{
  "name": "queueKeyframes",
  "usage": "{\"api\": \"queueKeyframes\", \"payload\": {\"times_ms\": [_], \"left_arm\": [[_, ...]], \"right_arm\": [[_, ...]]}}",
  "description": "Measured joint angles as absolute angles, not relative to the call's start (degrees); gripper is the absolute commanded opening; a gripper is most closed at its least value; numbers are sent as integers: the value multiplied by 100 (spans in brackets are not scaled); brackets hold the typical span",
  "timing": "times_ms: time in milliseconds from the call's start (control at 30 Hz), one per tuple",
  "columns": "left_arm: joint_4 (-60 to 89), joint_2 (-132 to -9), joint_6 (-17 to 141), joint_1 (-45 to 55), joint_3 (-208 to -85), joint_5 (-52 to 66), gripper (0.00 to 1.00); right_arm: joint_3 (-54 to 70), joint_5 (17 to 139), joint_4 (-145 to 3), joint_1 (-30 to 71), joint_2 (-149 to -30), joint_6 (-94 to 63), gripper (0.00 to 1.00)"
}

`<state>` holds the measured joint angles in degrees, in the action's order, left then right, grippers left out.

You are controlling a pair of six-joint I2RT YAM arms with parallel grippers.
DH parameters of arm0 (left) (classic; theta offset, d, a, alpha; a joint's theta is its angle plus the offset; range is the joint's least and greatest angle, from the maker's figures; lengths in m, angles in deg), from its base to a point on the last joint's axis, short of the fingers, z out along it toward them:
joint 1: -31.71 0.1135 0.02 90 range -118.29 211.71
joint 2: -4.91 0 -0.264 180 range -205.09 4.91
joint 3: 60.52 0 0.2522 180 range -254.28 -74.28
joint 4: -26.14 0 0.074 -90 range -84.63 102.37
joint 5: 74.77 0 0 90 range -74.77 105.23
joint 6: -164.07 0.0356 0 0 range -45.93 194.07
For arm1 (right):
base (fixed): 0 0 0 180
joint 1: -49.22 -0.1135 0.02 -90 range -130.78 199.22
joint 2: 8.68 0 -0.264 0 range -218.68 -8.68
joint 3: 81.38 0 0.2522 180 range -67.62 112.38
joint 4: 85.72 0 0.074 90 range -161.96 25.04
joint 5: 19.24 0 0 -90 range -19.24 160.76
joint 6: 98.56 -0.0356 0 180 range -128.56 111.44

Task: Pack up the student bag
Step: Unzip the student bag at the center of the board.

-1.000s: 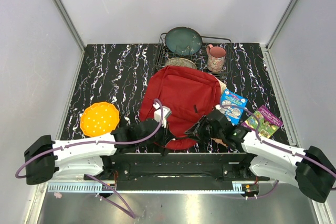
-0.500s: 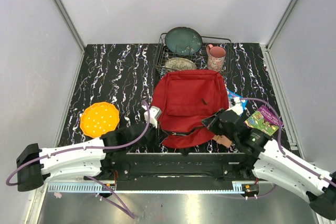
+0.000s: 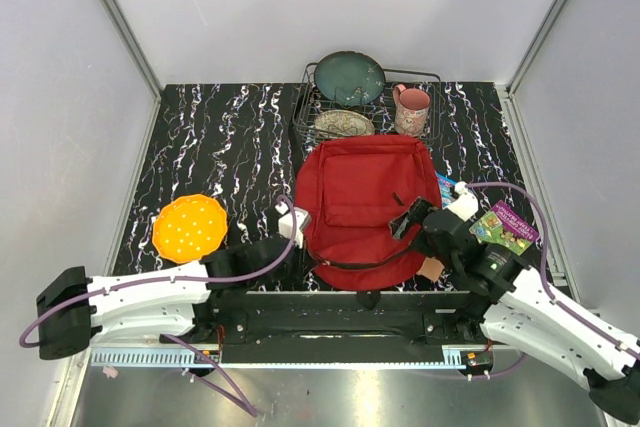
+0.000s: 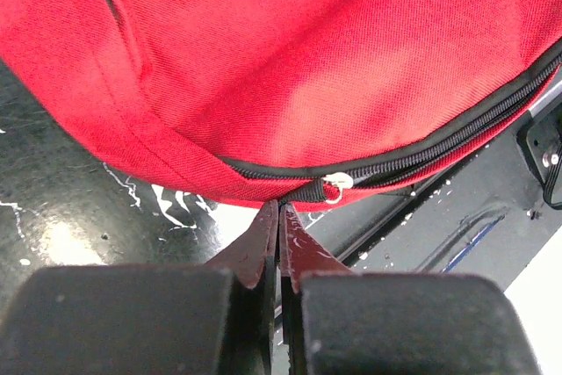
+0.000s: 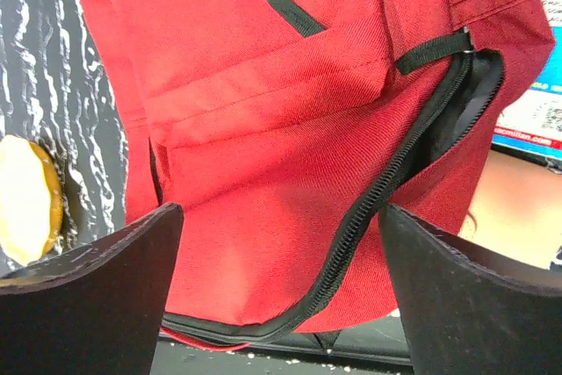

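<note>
left pincer point(image 4: 279, 208) closed, right pincer point(image 5: 279, 217) splayed

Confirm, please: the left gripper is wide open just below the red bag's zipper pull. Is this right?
Not quite. The left gripper is shut, its fingers pressed together, as the left wrist view shows. It does sit just below the zipper pull of the student bag.

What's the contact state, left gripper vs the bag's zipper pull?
Apart. Left wrist view: the left gripper, shut, ends short of the zipper pull on the student bag, with black zipper tape visible between them.
</note>
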<state>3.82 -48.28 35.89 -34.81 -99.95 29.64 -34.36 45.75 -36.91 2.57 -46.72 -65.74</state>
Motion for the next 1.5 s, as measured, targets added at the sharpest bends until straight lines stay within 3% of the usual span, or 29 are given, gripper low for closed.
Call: {"api": "queueKeyframes", "payload": {"times_ms": [300, 433, 533, 667, 867, 1133, 1267, 1367, 1400, 1467, 1500], "left_arm": [[487, -5403, 3957, -3505, -10542, 2464, 0], [471, -5423, 3972, -3503, -10865, 2306, 0], [467, -5425, 3974, -3505, -10907, 2175, 0], [463, -5506, 3985, -3505, -10907, 2114, 0], [522, -5836, 4131, -3507, -10920, 2151, 0], [294, -6432, 4236, -3521, -11416, 2221, 0], [246, -6432, 4236, -3523, -11429, 2300, 0], [235, -6432, 4256, -3529, -11429, 2346, 0], [233, -6432, 4260, -3529, -11434, 2372, 0], [227, -6432, 4267, -3534, -11442, 2403, 0], [227, -6432, 4269, -3534, -11444, 2418, 0]], "right_arm": [[-2804, 4339, -2312, 281, -3448, -7252, 100], [-2501, 5032, -2126, 285, -3937, -7361, 100], [-2737, 5631, -2611, 191, -4539, -7687, 100], [-3744, 5912, -3127, -283, -3990, -8338, 100], [-3847, 5934, -3453, -561, -3782, -8642, 100], [-2151, 4197, -1877, -1190, -5400, -8286, 100], [-1970, 3451, -1632, -1192, -4864, -8308, 99], [-2398, 3526, -2100, -1192, -3822, -8288, 79], [-2603, 3644, -2272, -1192, -3417, -8419, 79], [-2914, 4020, -2502, -1190, -2976, -8806, 92], [-2977, 4236, -2561, -1192, -3022, -9031, 93]]}}
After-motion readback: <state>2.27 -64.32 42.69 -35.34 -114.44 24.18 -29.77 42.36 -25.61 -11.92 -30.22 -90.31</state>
